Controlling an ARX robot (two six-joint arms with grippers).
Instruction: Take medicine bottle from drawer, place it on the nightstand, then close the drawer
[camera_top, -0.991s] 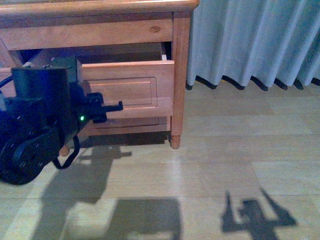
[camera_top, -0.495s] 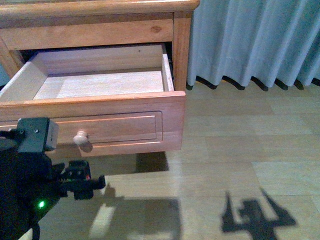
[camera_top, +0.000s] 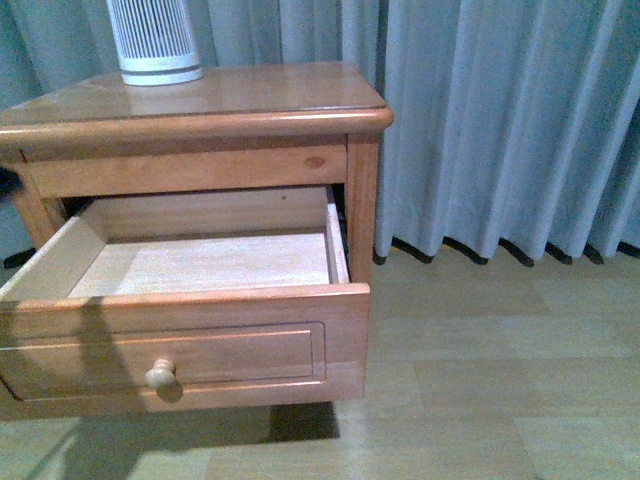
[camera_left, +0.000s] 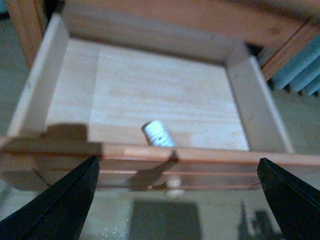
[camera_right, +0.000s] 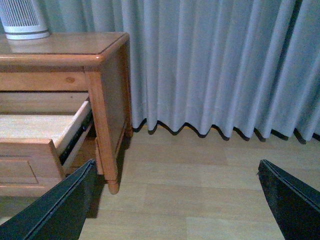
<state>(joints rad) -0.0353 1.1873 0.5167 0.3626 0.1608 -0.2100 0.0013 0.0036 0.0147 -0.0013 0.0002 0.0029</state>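
The nightstand (camera_top: 230, 95) stands at the left of the front view with its drawer (camera_top: 200, 350) pulled far out, pale wood floor showing. The medicine bottle (camera_left: 159, 134), small and white, lies on its side inside the drawer (camera_left: 150, 90) right behind the front panel; the front view does not show it. My left gripper (camera_left: 177, 200) hovers open above the drawer front and knob (camera_left: 173, 187), nothing between its fingers. Open and empty too, my right gripper (camera_right: 175, 200) hangs over the floor to the right of the nightstand (camera_right: 60, 47). Only a dark, blurred bit of my left arm shows in the front view, at the left edge.
A large grey-white ribbed cylinder (camera_top: 153, 40) stands on the back left of the nightstand top. A grey-blue curtain (camera_top: 500, 120) hangs behind and to the right, down to the wood-plank floor (camera_top: 480, 380). The nightstand's right front leg (camera_right: 107, 150) stands near my right gripper.
The drawer has come out from partly open to fully open. My left arm has almost left the front view, which has tilted up to show the nightstand top.
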